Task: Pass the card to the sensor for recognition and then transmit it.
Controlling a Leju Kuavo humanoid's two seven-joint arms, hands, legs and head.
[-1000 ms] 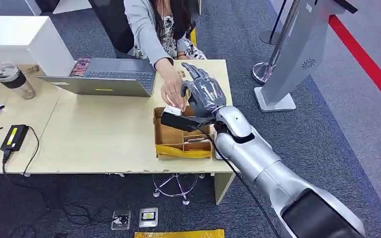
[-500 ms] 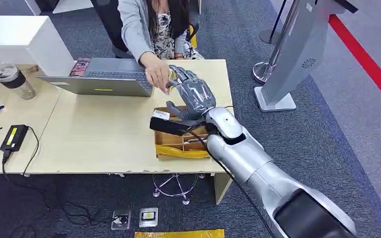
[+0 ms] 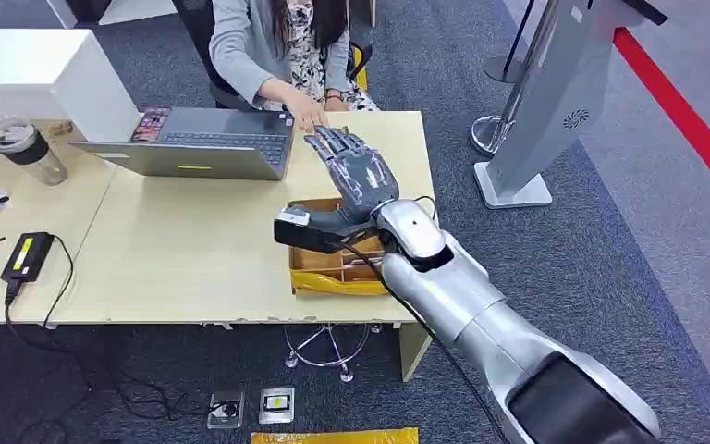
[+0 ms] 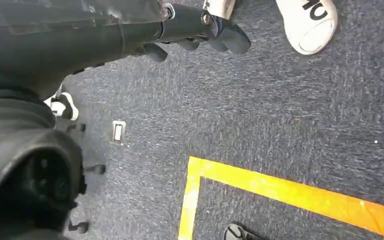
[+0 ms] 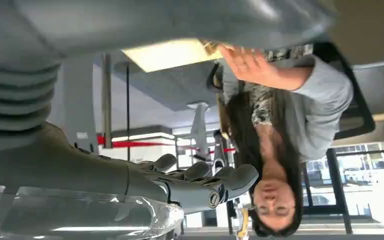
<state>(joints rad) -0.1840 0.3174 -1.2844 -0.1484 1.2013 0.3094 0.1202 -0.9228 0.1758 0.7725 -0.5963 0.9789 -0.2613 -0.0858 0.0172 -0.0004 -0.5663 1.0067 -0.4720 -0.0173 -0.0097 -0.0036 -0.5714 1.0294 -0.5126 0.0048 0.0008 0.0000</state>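
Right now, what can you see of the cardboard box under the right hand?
The cardboard box is a shallow, open-topped brown tray with inner dividers forming compartments, sitting flat near the front right edge of the table. A yellow strip runs along its near side. The right hand, open, and its wrist hover over it, hiding the far part.

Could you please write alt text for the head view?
The robot's right hand reaches open over a wooden table, above a cardboard box, toward a seated person behind a laptop.
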